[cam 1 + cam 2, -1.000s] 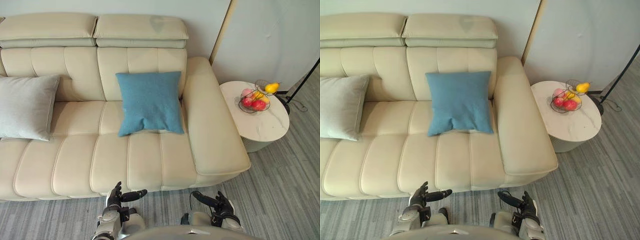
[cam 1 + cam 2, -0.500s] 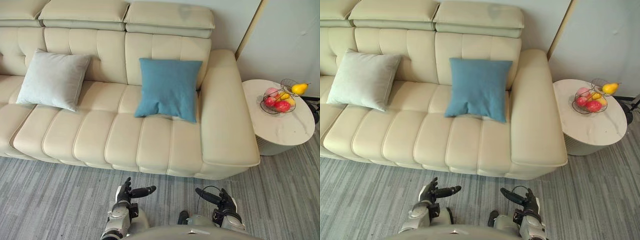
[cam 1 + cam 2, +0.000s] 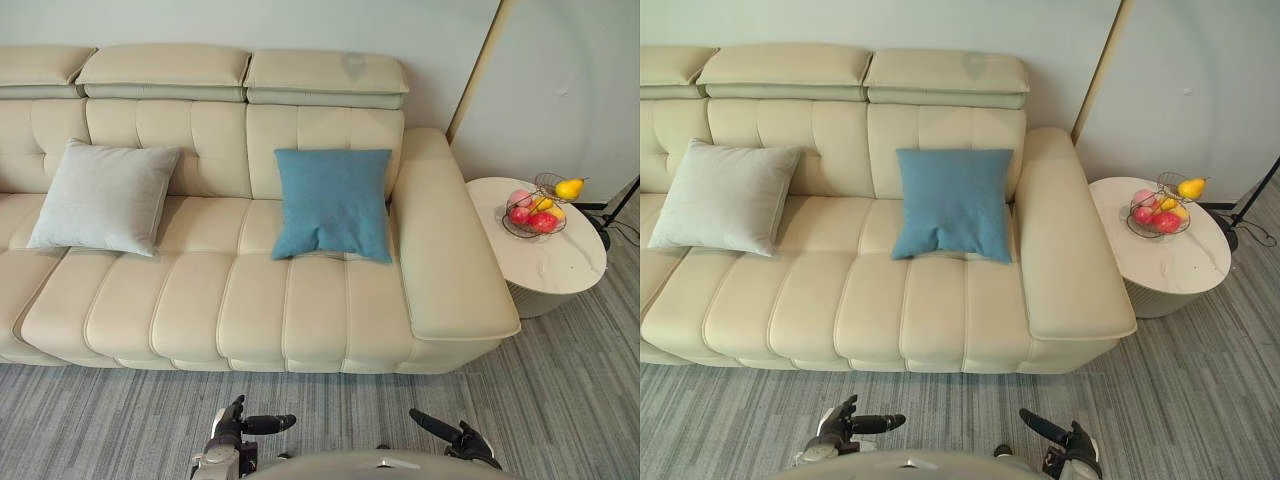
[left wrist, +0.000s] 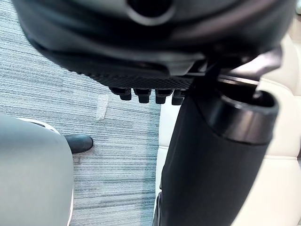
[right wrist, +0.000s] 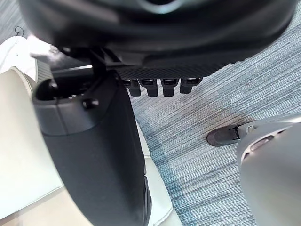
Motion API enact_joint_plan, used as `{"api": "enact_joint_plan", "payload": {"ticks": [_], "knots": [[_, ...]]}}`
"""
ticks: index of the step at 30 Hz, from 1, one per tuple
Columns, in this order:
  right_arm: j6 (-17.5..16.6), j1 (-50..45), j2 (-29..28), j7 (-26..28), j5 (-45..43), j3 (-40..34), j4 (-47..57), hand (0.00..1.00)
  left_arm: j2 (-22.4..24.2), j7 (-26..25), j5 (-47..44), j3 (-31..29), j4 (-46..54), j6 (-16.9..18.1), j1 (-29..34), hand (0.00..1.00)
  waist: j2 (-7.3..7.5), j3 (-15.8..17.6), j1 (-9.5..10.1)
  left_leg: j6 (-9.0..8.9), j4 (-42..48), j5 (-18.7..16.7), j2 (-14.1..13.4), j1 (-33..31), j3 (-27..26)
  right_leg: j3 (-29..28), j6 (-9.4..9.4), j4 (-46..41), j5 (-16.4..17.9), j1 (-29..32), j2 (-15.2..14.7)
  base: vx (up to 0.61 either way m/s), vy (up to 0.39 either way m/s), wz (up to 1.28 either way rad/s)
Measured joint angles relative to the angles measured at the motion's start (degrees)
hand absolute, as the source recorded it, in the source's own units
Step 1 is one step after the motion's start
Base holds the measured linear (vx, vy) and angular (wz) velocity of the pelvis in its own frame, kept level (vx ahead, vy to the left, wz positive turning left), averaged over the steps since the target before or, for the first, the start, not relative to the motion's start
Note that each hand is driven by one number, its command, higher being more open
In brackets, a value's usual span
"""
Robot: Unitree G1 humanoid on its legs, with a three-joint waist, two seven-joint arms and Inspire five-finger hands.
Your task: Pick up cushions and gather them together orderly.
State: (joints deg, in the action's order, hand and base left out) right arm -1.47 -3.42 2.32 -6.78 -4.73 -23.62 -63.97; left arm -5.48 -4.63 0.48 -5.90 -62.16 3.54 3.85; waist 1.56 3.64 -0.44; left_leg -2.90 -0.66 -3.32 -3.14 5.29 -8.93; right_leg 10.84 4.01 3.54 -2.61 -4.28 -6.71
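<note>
**Operator:** What has changed, and does it matter for the cushions?

**Describer:** The biggest change is in your viewpoint, not in the room. The whole picture has shifted since a moment ago, so the head camera has moved. The cream sofa now sits level and farther off, with a wider band of grey carpet between its front edge and your hands. Nothing on it has moved.

**Operator:** Where are the cushions?

**Describer:** The grey cushion leans on the backrest at the sofa's left, and you now see all of it. The blue cushion stands upright against the backrest, just beside the right armrest. They are well apart, with bare seat between them, so I judge that the gathering has not begun.

**Operator:** Anything else nearby?

**Describer:** A round pale side table stands past the right armrest and carries a wire basket of fruit. Both are clear of the cushions.

**Operator:** And my hands?

**Describer:** Your left hand and right hand hang low at the picture's near edge, over the carpet. Each has relaxed fingers with the thumb pointing inward, and each is empty. They show lower in the picture than before. From this stance neither cushion looks within reach, so I'd judge that you must approach the sofa before picking one up.
</note>
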Motion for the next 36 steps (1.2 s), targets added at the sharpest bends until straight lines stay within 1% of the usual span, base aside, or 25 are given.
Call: {"api": "enact_joint_plan", "payload": {"ticks": [10, 14, 17, 21, 25, 28, 32, 33, 35, 36], "knots": [[0.1, -0.5, 0.0, 0.1, 0.0, 0.0, 0.0, 1.00, 0.1, 0.1, -0.1, 0.0, 0.0, 0.0, 0.0, 1.00, -0.39, 0.3, -0.01, 0.00, 0.0, 0.0, 0.0, 0.3, -0.1, 0.0, 0.00, -0.2, 0.0, -0.3, 0.0, 0.00, 0.000, 0.00], [0.4, -1.3, 0.0, 0.5, 0.0, 0.0, 0.0, 1.00, 0.1, 0.3, -1.7, -0.2, 0.0, -0.3, 0.1, 1.00, -0.76, 0.6, -0.02, -0.01, -0.1, 0.0, -0.1, 1.4, -0.6, -0.3, 0.00, -0.4, 0.0, -0.9, 0.0, -0.01, 0.000, -0.05], [0.9, -1.9, 0.1, 0.7, -0.5, -0.1, 0.1, 1.00, 0.3, 0.8, -2.8, -1.1, 0.0, -0.5, 0.3, 1.00, -1.22, 0.9, -0.17, -0.10, -0.1, -0.1, -0.5, 2.1, -2.0, -1.5, 0.00, -0.9, 0.0, -0.9, 0.2, -0.03, -0.001, -0.22], [1.4, -2.8, 0.3, 0.6, -0.9, -0.1, 0.2, 1.00, 0.3, 1.2, -3.3, -1.8, 0.0, -1.2, 0.5, 1.00, -1.40, 1.3, -0.61, -0.55, -0.1, -0.3, -1.3, 3.1, -3.8, -2.8, 0.02, -1.2, 0.0, -0.8, 0.9, -0.04, -0.020, -0.19], [1.4, -4.0, 0.5, 0.6, -1.3, -0.1, 0.5, 1.00, 0.5, 1.3, -3.3, -1.8, 0.0, -1.4, 0.4, 1.00, -1.88, 1.5, -1.44, -1.54, 0.1, -1.0, -2.7, 3.7, -6.4, -4.9, 0.00, -1.4, 0.0, -0.5, 2.0, -0.02, -0.034, -0.33], [1.4, -4.1, 0.4, 0.6, -2.0, -0.1, 1.5, 1.00, 0.6, 1.4, -3.1, -2.0, 0.0, -1.6, 0.1, 1.00, -2.22, 2.0, -1.46, -2.87, 2.2, -2.4, -4.0, 3.5, -10.0, -9.5, -0.29, -2.9, 0.2, 2.3, 3.7, 0.02, -0.030, -0.67], [1.4, -4.1, 0.4, 0.6, -2.1, 0.0, 3.0, 1.00, 2.5, 2.1, -3.0, -3.0, 0.0, -1.6, -0.7, 1.00, -2.50, 3.1, -1.98, -3.08, 3.5, -2.5, -4.6, 2.9, -13.0, -15.6, -0.52, -5.1, 0.0, 6.8, 5.3, 0.03, -0.042, -0.86], [1.4, -4.0, 0.3, 0.6, -2.1, 0.1, 3.7, 1.00, 2.6, 2.3, -3.1, -4.0, 0.0, -1.6, -0.9, 1.00, -2.47, 3.4, -1.98, -3.18, 4.1, -2.9, -4.8, 2.8, -14.6, -17.2, -0.53, -6.0, 0.0, 8.0, 5.7, -0.01, -0.013, -1.08], [1.3, -2.8, -0.1, 0.6, -2.1, 1.7, 5.9, 1.00, 3.0, 2.1, -3.1, -5.8, 0.1, -1.6, -1.2, 1.00, -1.92, 4.7, -2.04, -2.81, 8.3, -5.3, -6.1, 2.2, -21.2, -23.3, -0.81, -9.7, -0.2, 12.5, 8.3, -0.03, -0.029, -1.66], [1.3, -2.1, 0.0, 0.6, -2.0, 2.5, 6.0, 1.00, 2.9, 2.0, -3.1, -6.4, 0.1, -1.6, -1.3, 1.00, -1.64, 4.9, -2.05, -2.73, 9.9, -6.3, -6.7, 1.9, -23.6, -24.6, -1.17, -10.8, -0.6, 14.1, 9.2, -0.06, -0.056, -1.93]]}}
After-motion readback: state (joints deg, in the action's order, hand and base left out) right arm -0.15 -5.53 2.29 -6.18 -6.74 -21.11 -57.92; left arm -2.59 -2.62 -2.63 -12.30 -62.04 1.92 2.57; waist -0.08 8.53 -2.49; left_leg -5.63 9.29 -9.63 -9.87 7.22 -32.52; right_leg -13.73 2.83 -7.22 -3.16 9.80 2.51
